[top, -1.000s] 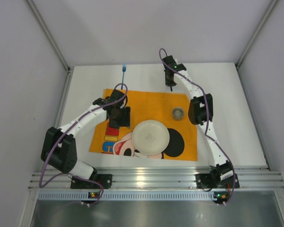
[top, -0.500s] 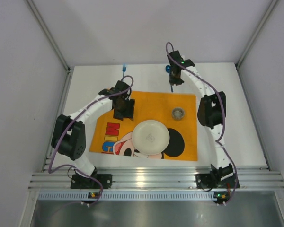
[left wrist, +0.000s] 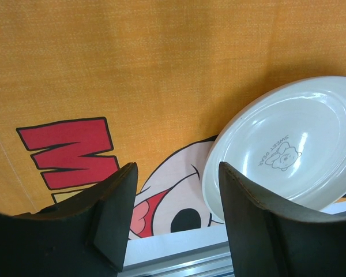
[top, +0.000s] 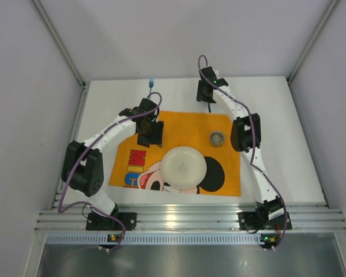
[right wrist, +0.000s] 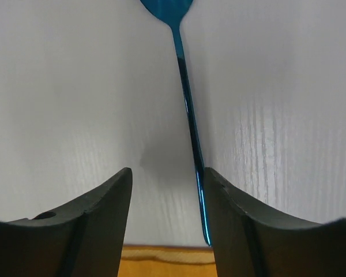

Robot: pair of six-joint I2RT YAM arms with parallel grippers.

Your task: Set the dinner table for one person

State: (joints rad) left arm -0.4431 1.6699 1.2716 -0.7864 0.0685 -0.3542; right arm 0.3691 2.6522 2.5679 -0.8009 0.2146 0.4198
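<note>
My left tool (left wrist: 176,190) hangs open over the orange placemat (left wrist: 161,57), with the white plate (left wrist: 288,150) at the lower right of its view. My right tool (right wrist: 167,184) is open too. A blue spoon (right wrist: 187,98) lies between its fingers on the white desk (top: 288,144), which fills the middle of that tool's view.
</note>
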